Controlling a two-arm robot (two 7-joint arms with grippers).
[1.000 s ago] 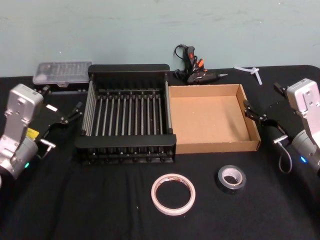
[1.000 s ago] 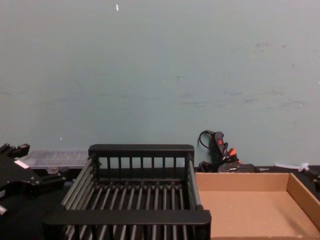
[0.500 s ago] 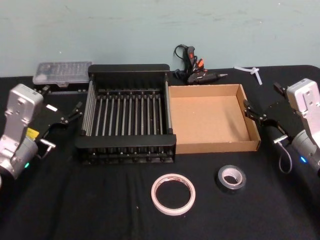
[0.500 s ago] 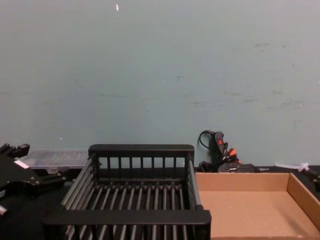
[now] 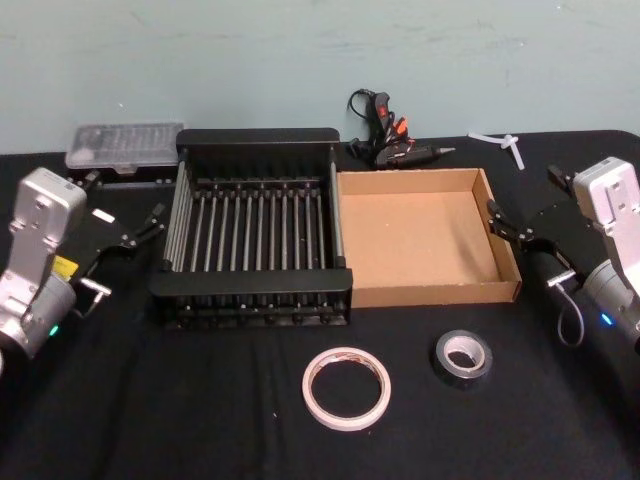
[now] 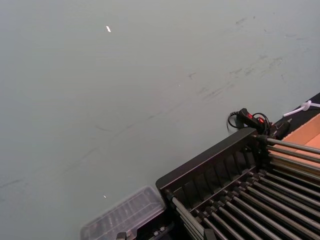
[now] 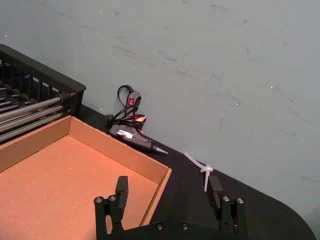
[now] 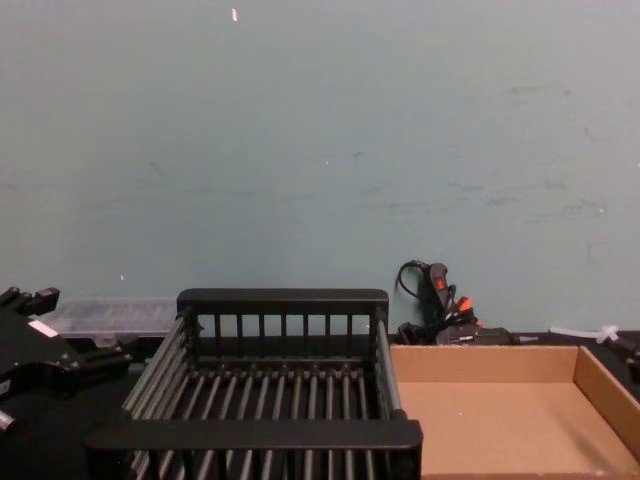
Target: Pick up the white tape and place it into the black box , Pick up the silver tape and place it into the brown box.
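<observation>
The white tape (image 5: 346, 388) lies flat on the black cloth near the front, in the middle. To its right, also flat, lies the smaller silver tape (image 5: 463, 357). Behind them the black box (image 5: 250, 283) and the brown box (image 5: 430, 293) stand side by side, both with nothing inside. My left gripper (image 5: 157, 221) hovers open to the left of the black box. On the other side, my right gripper (image 5: 497, 220) is open just right of the brown box, and its fingers (image 7: 121, 186) stand wide apart beside that box's edge. Both grippers hold nothing.
A black and orange glue gun (image 5: 392, 143) with its cord lies behind the brown box. A clear plastic case (image 5: 122, 143) sits at the back left, and a white plastic piece (image 5: 505, 142) at the back right. A teal wall closes off the table's far edge.
</observation>
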